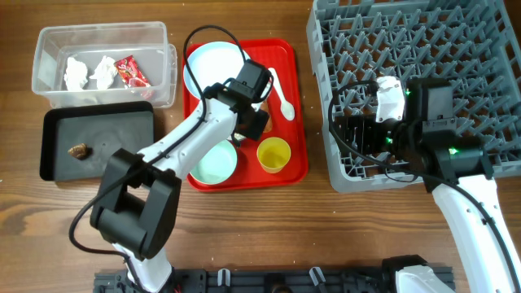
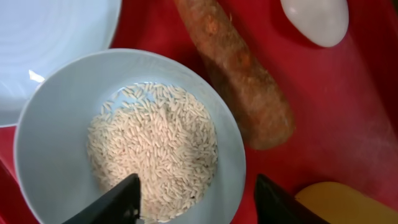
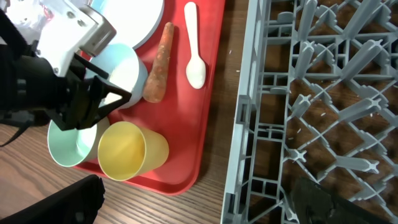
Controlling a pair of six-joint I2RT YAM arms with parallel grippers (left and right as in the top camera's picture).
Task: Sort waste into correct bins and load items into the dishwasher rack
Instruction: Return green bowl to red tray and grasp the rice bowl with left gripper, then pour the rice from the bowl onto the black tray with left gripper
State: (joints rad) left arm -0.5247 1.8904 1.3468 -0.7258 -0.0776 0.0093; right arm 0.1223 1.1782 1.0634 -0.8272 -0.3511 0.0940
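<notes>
The left pincer hangs low over the red serving tray, spread wide astride the near rim of the white bowl: one finger is inside over the loose rice and the other just outside the wall, not pinching it. The orange carrot lies just beside that bowl, with the white spoon past it, the yellow cup close by and the pale blue plate behind. The mint-green bowl sits next to the cup. Over at the dishwasher rack, the right pincer is spread too, holding nothing. Across the bench, tissues and the red wrapper lie in the clear tub, and a brown scrap in the black tray.
</notes>
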